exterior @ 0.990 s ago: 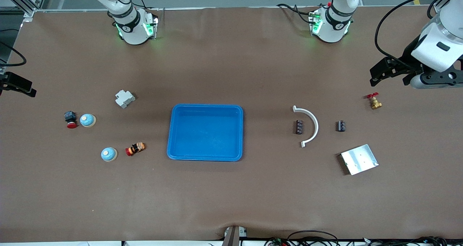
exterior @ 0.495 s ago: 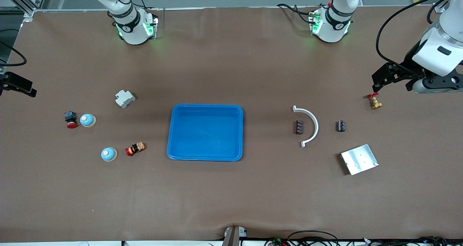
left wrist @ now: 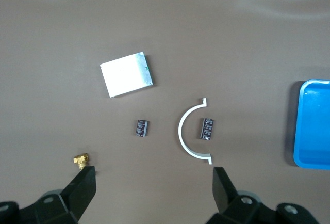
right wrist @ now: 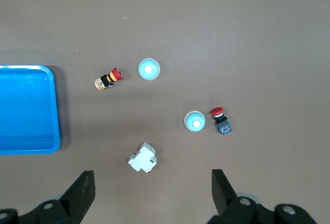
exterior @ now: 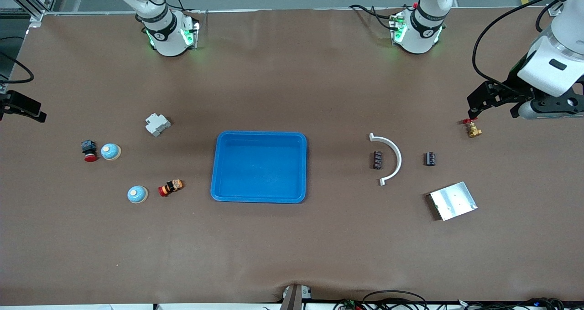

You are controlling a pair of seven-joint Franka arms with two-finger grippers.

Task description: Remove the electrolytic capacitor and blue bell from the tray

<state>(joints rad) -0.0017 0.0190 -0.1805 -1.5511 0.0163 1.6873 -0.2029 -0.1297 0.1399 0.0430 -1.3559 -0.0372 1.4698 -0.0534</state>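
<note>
High front view, wrist views looking down, sharing blue tray point(exterior: 258, 166)

Brown table point(exterior: 292, 246), perhaps paper-covered

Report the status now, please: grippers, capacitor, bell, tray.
Left gripper open, over brass valve. Right gripper open, empty, at its table end. Capacitors, bells untouched. Blue tray empty, path clear.

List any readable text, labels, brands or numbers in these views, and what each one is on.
No text can be read in any view.
Capacitors: pale markings on the sleeves, too small to read.
Right arm's base and left arm's base: a round dark emblem each, not legible.
Bells, blue tray, metal plate: no lettering seen.
</note>
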